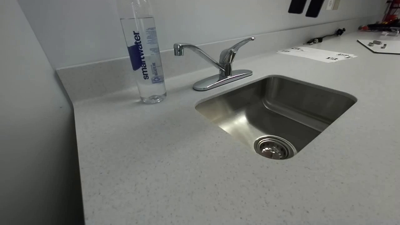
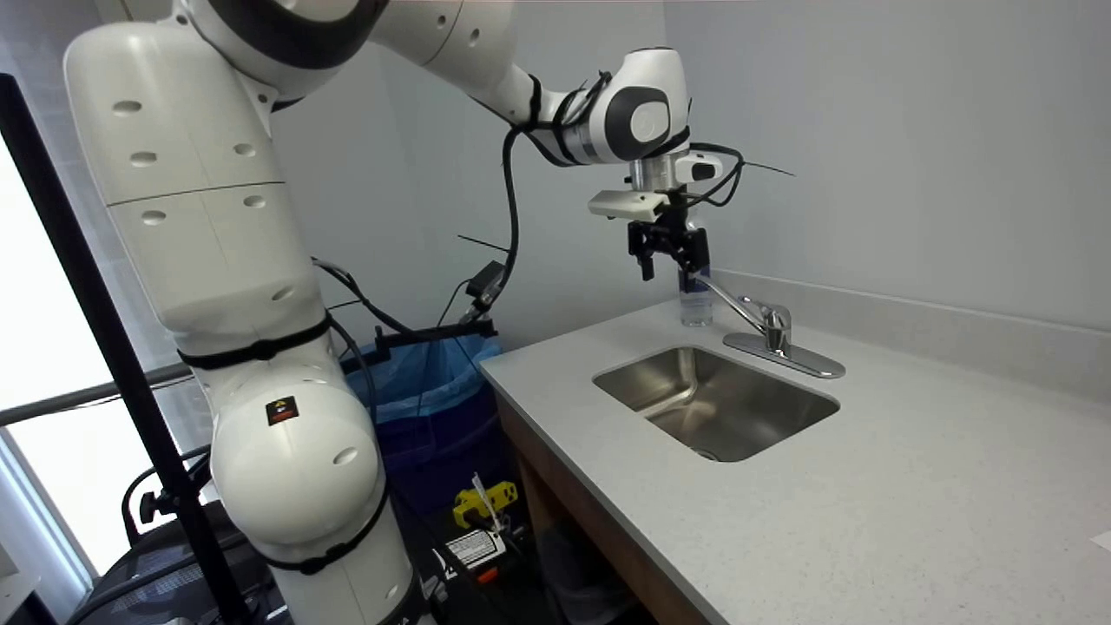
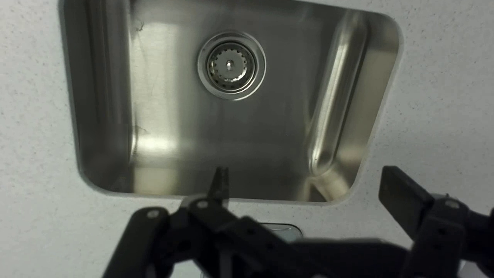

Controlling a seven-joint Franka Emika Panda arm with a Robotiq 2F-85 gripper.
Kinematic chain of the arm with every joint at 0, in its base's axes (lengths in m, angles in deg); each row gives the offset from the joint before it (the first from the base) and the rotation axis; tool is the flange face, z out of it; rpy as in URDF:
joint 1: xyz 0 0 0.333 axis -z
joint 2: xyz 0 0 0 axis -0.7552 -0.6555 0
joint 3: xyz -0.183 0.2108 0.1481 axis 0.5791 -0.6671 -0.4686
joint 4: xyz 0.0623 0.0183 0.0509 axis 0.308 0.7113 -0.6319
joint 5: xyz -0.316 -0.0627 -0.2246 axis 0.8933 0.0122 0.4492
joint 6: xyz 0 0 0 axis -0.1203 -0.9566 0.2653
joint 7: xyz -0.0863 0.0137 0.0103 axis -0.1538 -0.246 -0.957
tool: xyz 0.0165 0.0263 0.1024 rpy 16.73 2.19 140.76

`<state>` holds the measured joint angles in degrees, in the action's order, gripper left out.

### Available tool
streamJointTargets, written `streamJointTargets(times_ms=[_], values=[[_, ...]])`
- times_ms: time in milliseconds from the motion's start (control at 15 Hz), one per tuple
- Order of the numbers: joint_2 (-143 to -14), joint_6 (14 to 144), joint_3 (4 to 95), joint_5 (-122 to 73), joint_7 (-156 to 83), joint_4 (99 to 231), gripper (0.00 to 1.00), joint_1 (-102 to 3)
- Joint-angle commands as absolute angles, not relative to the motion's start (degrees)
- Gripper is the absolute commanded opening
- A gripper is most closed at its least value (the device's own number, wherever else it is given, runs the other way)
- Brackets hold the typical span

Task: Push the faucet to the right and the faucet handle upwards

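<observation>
Closest to the lens, my claw point(image 3: 305, 175) spans the bottom of the wrist view, jaws wide apart: the finger left of centre lies over the lower edge of the sink point(image 3: 270, 127), a chrome end of the faucet point(image 3: 286, 232) peeks out between the two, and the finger at right sits over the counter point(image 3: 444, 116).

In an exterior view I have the robot arm point(image 2: 260, 286) down the left of the frame, then a blue-lined bin point(image 2: 456, 373) beside the counter. Right of top centre hangs the claw, partly covering the water bottle point(image 2: 694, 308). The faucet stands to the claw's lower right, its spout point(image 2: 729, 300) ending in line with one fingertip.

In an exterior view the spout shows whole at upper middle, apart from the claw and pointing left toward the water bottle, while the handle point(image 1: 238, 47) slants up to the right.
</observation>
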<state>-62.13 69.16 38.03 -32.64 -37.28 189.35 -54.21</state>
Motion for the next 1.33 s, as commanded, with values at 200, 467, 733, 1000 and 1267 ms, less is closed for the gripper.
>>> streamJointTargets(times_ms=[200, 467, 733, 1000, 1267], values=[[-62.99, 69.03, 38.48, -32.62, -37.30, 188.22, 1.00, -54.74], [-63.77, 69.95, 38.32, -32.83, -37.53, 187.77, 1.00, -54.91], [-68.42, 71.19, 37.68, -33.85, -40.03, 184.13, 1.00, -55.87], [-75.56, 76.83, 36.83, -36.13, -42.02, 178.46, 1.00, -57.50], [-82.91, 81.79, 36.19, -36.87, -41.05, 170.61, 1.00, -58.76]])
